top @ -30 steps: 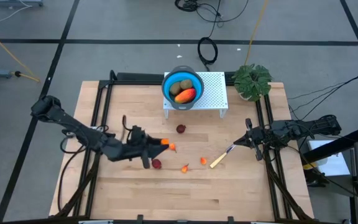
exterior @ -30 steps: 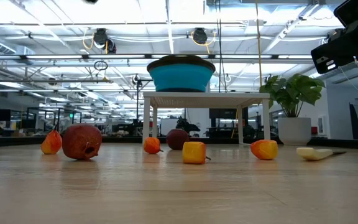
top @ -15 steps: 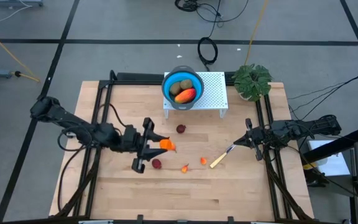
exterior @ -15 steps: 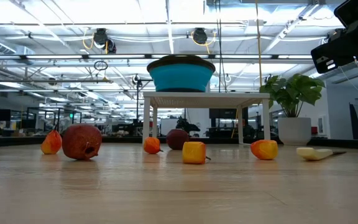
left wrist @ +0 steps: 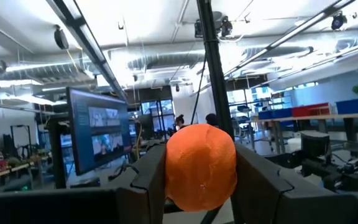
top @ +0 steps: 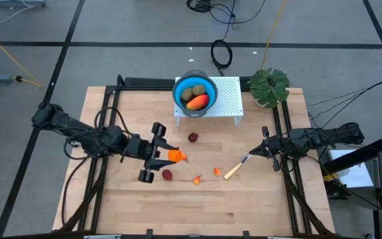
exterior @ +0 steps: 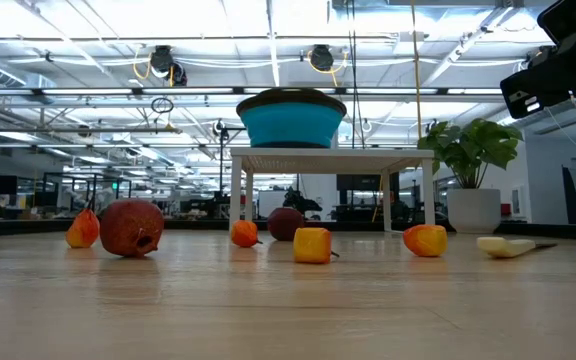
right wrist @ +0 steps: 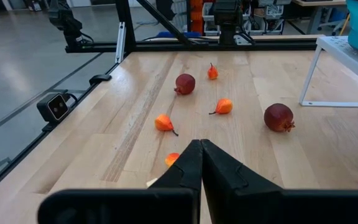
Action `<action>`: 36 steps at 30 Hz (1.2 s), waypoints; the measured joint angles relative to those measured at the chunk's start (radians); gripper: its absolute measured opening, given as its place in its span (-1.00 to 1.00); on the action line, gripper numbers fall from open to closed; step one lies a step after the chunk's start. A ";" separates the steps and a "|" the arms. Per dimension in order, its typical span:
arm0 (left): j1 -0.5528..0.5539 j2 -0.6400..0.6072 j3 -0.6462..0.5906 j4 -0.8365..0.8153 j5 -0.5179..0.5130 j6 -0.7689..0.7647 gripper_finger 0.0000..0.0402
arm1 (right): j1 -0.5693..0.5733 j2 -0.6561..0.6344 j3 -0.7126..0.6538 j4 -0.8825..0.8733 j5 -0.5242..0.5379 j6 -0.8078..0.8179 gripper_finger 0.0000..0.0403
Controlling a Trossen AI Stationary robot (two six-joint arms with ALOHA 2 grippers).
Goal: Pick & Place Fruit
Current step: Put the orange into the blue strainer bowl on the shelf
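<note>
From above, a wooden surface (top: 197, 206) carries a white perforated stand (top: 227, 93) at its far edge, with a blue bowl (top: 180, 99) on it. Only this overhead view shows the bowl's contents: two brownish-green ovals (top: 192, 91) and a long red-orange-yellow piece (top: 197, 101). From table height the bowl's wall hides them.

The left pincer (top: 170, 155) is over the middle of the surface, its fingers part open and clamped on a round orange fruit (top: 174, 155). The left wrist view shows this grip plainly: the orange fruit (left wrist: 201, 167) fills the gap between the two dark fingers (left wrist: 154, 177), with the room beyond behind it. The level view does not show this pincer at all.

The right pincer (top: 265, 149) is at the surface's right side, fingers pressed fully together and holding nothing; its wrist view shows the shut fingers (right wrist: 188, 168) meeting. A yellow-handled knife (top: 234, 170) lies just beside it.

Loose on the surface are two dark red balls (top: 193, 137) (top: 167, 174) and small orange bits (top: 217, 171) (top: 197, 179). The level view lines them up in a row: a near dark red ball (exterior: 131, 227), orange bits (exterior: 312, 244), and the knife tip (exterior: 506, 246). A green leafy plant (top: 269, 85) stands at the far right corner.
</note>
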 joint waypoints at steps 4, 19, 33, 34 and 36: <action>0.000 0.000 0.000 0.000 -0.007 -0.079 -0.27 | 0.000 0.000 0.000 0.000 0.000 0.000 -1.00; 0.156 0.000 0.000 -0.225 -0.310 -0.905 -0.27 | 0.000 0.000 0.000 0.000 0.000 0.000 -1.00; 0.402 0.000 0.004 -0.435 -0.361 -0.801 -0.27 | 0.000 0.000 0.000 -0.002 0.000 0.000 -1.00; 0.421 0.000 0.014 -0.458 -0.354 -0.786 -0.27 | 0.000 0.000 0.000 -0.002 0.000 0.000 -1.00; 0.457 0.000 0.053 -0.541 -0.336 -0.755 -0.27 | 0.000 0.000 0.000 -0.003 0.000 0.000 -1.00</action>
